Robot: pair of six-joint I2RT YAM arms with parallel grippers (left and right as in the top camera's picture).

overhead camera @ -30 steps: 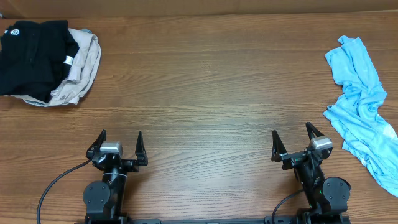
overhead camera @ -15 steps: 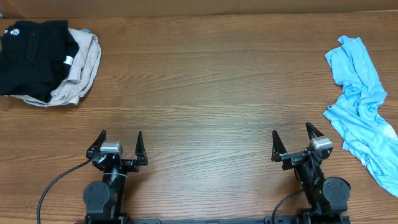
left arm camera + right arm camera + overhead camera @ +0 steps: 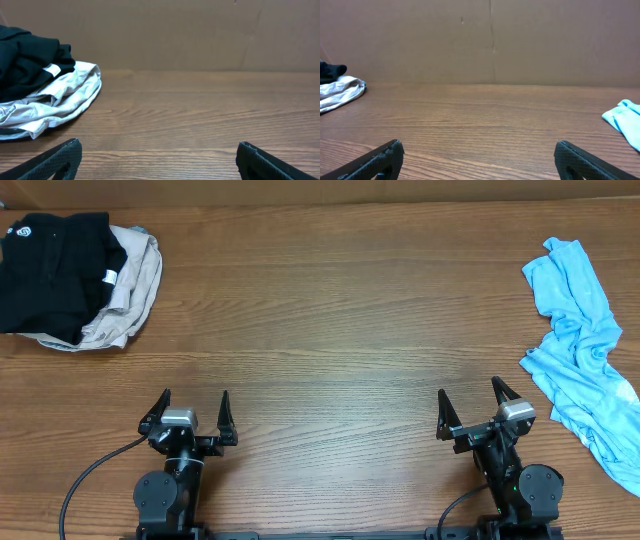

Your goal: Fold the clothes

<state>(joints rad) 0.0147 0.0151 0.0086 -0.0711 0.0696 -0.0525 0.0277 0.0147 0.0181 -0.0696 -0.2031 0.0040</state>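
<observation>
Wooden table (image 3: 330, 310) — black-and-beige clothes heap (image 3: 75, 280) far left, light-blue garment (image 3: 585, 365) far right.

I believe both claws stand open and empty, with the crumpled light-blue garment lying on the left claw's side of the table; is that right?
Not quite: the light-blue garment lies crumpled on the side of the right claw, not the left, as the overhead view shows. That claw and the left claw do stand open and empty.

Robot lab bench: wood-grain table (image 3: 330, 330), plain cardboard backdrop (image 3: 200, 35).
</observation>
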